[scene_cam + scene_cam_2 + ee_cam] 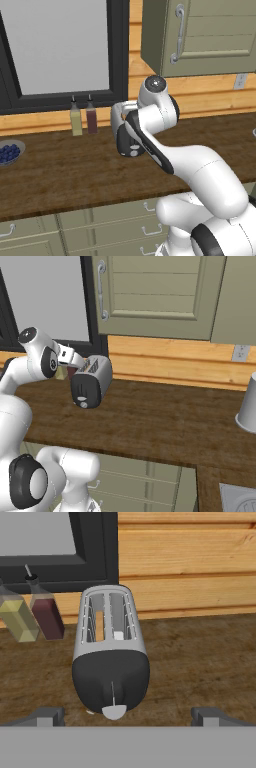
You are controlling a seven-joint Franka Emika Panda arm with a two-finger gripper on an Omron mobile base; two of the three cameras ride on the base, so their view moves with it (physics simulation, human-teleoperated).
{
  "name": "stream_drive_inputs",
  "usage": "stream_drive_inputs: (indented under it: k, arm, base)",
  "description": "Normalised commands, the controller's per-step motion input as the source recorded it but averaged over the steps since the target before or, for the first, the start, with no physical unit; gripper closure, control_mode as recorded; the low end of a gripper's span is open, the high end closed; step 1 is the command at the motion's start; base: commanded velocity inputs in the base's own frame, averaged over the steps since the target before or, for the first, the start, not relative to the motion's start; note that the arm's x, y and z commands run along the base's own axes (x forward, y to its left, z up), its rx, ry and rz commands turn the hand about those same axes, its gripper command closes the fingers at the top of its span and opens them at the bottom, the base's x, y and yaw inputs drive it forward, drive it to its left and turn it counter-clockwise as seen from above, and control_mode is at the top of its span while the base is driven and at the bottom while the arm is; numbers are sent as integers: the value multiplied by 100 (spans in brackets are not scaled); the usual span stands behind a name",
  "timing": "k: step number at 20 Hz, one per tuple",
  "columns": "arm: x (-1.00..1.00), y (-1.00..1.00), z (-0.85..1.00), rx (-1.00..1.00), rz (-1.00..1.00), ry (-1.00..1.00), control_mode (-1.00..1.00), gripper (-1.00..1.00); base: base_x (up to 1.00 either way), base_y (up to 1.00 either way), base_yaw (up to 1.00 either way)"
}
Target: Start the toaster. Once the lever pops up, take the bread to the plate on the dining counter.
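The toaster (111, 657) stands on the wooden worktop (150, 421), silver-sided, with its black front panel facing my hand camera. A tan slice of bread (99, 626) sits low in its left slot. A small pale lever tab (114, 712) shows at the lower end of the front panel. My gripper (129, 717) is open, its fingertips (47, 716) spread wide to either side of the panel, close in front of it and touching nothing. In the right base view the toaster (91, 381) is just past my white hand. In the left base view my arm covers most of the toaster (126, 142). The plate and dining counter are out of view.
Two slim bottles, one yellow (17, 619) and one dark red (46, 614), stand left of the toaster against the window sill. A bowl of blueberries (9, 152) sits far left. A pale cup (248, 408) is at the right. Upper cabinets (200, 35) hang overhead.
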Motion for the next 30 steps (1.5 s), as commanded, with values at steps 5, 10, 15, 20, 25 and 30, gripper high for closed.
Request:
stream_drive_inputs:
  k: [5,10,15,20,25,30]
  arm:
    - [0,0,0,0,0,0,-100,-100]
    - [0,0,0,0,0,0,-100,-100]
    - [0,0,0,0,0,0,-100,-100]
    - [0,0,0,0,0,0,-100,-100]
    - [0,0,0,0,0,0,-100,-100]
    - [0,0,0,0,0,0,-100,-100]
  base:
    - [0,0,0]
    - [0,0,0]
    - [0,0,0]
    - [0,0,0]
    - [0,0,0]
    - [0,0,0]
